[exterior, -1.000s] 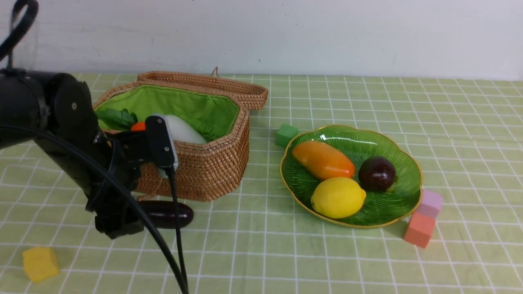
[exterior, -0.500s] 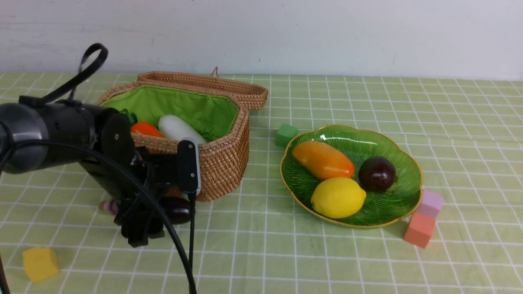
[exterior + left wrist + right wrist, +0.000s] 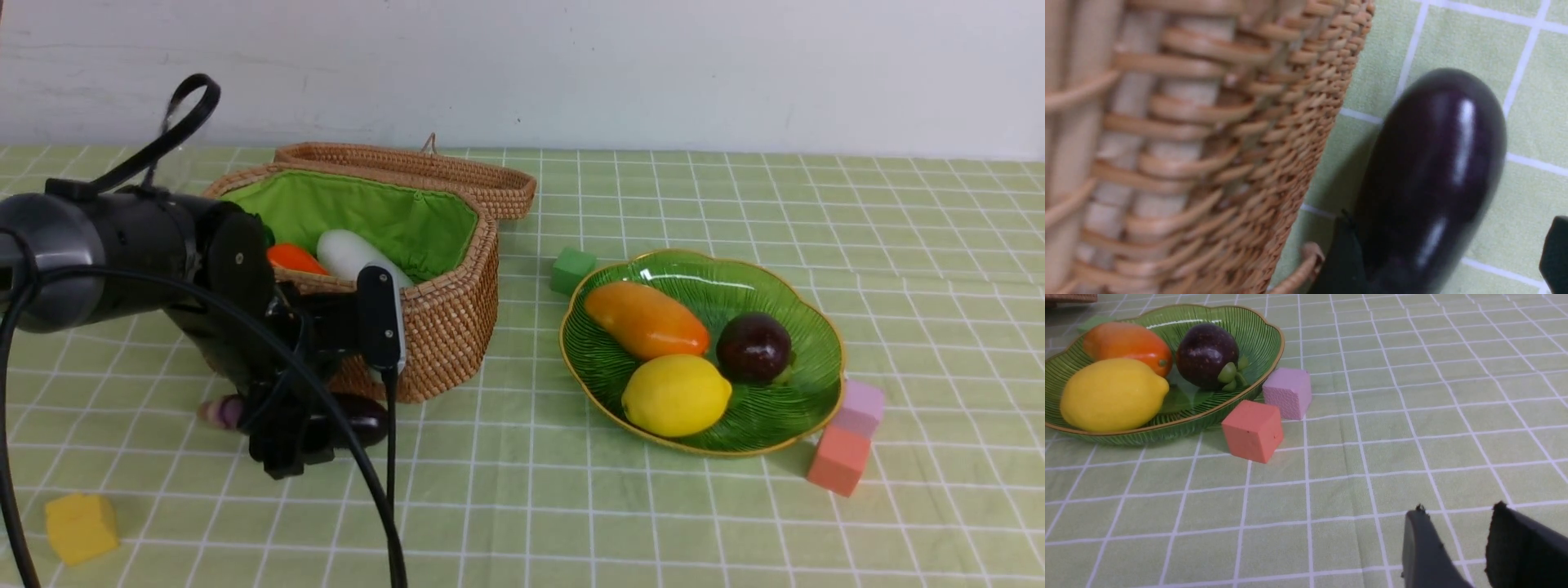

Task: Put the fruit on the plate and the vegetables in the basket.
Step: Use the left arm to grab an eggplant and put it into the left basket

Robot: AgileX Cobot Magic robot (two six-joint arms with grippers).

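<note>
Jaws of the left gripper [image 3: 1447, 253] stand wide apart on either side of the eggplant [image 3: 1429, 183], which lies on the table [image 3: 522, 506] just beside the near wall of the basket [image 3: 445, 327]. In the left wrist view one dark finger [image 3: 1341, 261] sits against the eggplant's basket side, while the other finger shows apart from it at the picture's edge, so the eggplant is straddled but not clamped. From the front, the left arm hides most of the eggplant; its rounded end and its pale purple stem end show on either side of the arm.

Inside the basket, against the green lining, lie the carrot [image 3: 294, 258] and the white radish [image 3: 355, 255]; the lid [image 3: 424, 167] hangs open behind. No cucumber can be made out.

On the plate [image 3: 808, 327] rest the mango [image 3: 645, 320], the lemon [image 3: 676, 395] and the dark purple fruit [image 3: 753, 348], close together.

Jaws of the right gripper [image 3: 1457, 547] are partly open with nothing between them, above bare table well away from the plate.

Foam cubes sit about: a green cube [image 3: 571, 269] just behind the plate, a pink cube [image 3: 857, 407] and a red cube [image 3: 838, 459] beside its right edge, and a yellow cube [image 3: 80, 527] near the front left corner.
</note>
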